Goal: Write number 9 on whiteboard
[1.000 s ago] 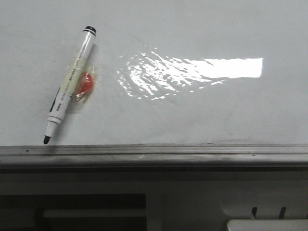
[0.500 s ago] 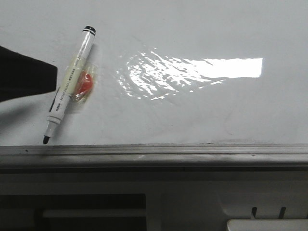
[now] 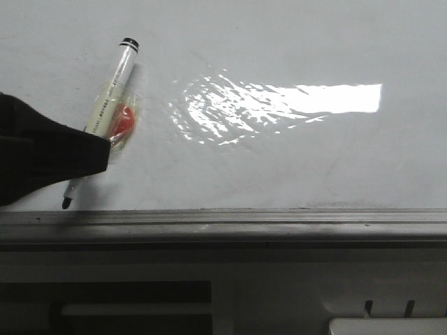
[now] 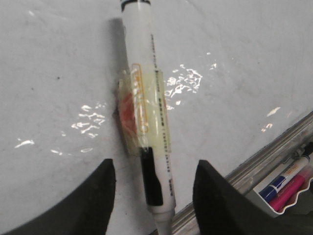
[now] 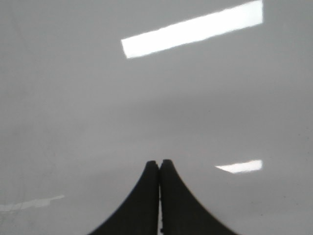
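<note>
- Front view: the left pincer (image 3: pixel 105 155) comes in as a dark wedge from the left edge, its tip lying over the lower barrel of the marker pen (image 3: pixel 112 84). The pen lies tilted on the whiteboard (image 3: pixel 293 167), its capless black nib beyond the pincer toward the grey rail (image 3: pixel 279 222), its black-ringed end away from it. Just beside the pincer tip, a red-orange piece under clear tape (image 3: pixel 123 120) clings to the pen's side. Well to the pincer's right, a wrinkled glossy patch (image 3: pixel 223 112) catches the light. No drawn line of the number 9 shows on the board here.
- Left wrist view: the left pincer (image 4: pixel 154 188) stands wide, one finger on each side of the marker pen (image 4: pixel 146 117), with clear gaps between fingers and barrel. The taped red piece (image 4: pixel 128 113) sits further up the pen from the fingertips. Past one finger, beyond the rail (image 4: pixel 264 161), a tray holds coloured pens (image 4: pixel 286 183), though it is partly cut off by the edge.
- Right wrist view: the right pincer (image 5: pixel 159 164) has its fingers pressed together with nothing between them, above bare whiteboard (image 5: pixel 73 98) with bright reflections.
</note>
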You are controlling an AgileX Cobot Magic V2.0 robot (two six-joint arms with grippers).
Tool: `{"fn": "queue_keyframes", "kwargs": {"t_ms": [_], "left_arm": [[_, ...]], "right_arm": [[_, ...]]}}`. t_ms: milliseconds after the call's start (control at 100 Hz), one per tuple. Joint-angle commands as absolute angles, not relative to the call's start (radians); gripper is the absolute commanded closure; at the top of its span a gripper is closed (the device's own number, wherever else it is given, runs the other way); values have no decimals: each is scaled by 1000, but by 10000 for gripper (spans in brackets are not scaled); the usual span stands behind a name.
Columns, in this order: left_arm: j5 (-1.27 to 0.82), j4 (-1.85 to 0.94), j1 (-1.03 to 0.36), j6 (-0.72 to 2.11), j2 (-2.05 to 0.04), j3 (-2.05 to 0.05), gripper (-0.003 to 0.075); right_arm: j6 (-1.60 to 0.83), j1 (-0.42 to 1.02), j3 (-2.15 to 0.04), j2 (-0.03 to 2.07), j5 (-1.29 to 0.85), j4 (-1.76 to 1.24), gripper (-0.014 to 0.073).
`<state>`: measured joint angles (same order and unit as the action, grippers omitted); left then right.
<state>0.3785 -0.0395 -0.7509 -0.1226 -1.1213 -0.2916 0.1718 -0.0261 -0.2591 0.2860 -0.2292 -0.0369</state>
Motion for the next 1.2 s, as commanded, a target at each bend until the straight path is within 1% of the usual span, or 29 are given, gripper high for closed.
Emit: {"fn": "queue_keyframes", "kwargs": {"t_ms": [0,290,440,640,800,980,1030,1080,1150,1190], "left_arm": [[461,-47,-758,-130,-1123,-318,470],[461,-47,-756,-129,-1140,-318,741],[461,-47,-756,-129,-1140,-318,741],[460,39,-761,-129,-1112,-318,741],[444,140,-761,-129,-1046,-318,741],[416,261,-761,-129,-987,-318,740],[418,316,-761,-129,-977,-318,741],[418,381,-761,-129,-974,-318,741],[418,459,-761,-129,-972,-318,740],[418,492,-761,-129,-972,-318,740]], "right_arm": [[170,-31,-289,302,-158,-40,664],[170,-11,-289,302,-179,-40,664],[168,65,-289,302,-254,-40,664],[111,226,-341,312,-359,-40,664],[79,361,-432,397,-443,-44,662],[0,561,-542,539,-448,-91,657],[-6,619,-572,582,-446,-91,631],[-14,677,-602,627,-439,-91,580],[-14,754,-643,690,-422,-88,461],[-14,794,-667,725,-415,-80,364]]}}
